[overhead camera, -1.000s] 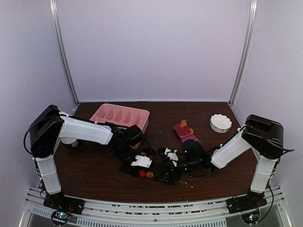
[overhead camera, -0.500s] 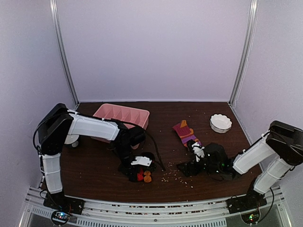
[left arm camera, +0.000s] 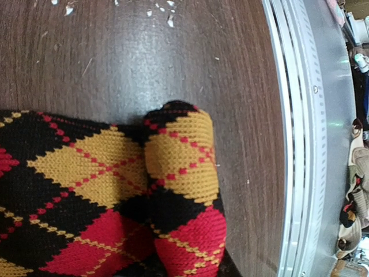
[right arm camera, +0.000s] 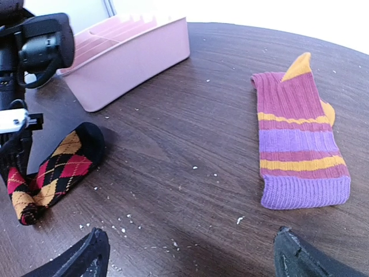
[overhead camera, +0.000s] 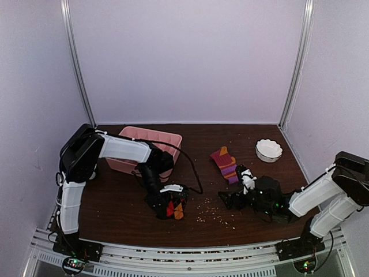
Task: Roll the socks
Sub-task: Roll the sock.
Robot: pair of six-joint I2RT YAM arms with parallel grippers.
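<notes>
A black, red and yellow diamond-pattern sock (overhead camera: 174, 209) lies folded near the table's front. My left gripper (overhead camera: 167, 202) is shut on the sock's doubled end, and the sock (left arm camera: 115, 190) fills the lower left wrist view, hiding the fingers. From the right wrist view the same sock (right arm camera: 57, 173) stretches out from under the left gripper's black fingers (right arm camera: 12, 158). A purple, orange and dark red striped sock (overhead camera: 225, 163) lies flat at mid-table, apart from both arms. My right gripper (right arm camera: 190, 257) stands wide open and empty, low over bare wood, with the striped sock (right arm camera: 297, 147) just ahead on its right.
A pink divided tray (overhead camera: 147, 138) stands at the back left, close behind the left arm. A white bowl (overhead camera: 268, 150) sits at the back right. Pale crumbs (overhead camera: 213, 212) are scattered between the two grippers. The table's metal front rail (left arm camera: 300, 144) runs near the diamond-pattern sock.
My right gripper has drawn back to the right, away from the diamond-pattern sock, staying open. The left gripper has barely shifted, still on that sock.
</notes>
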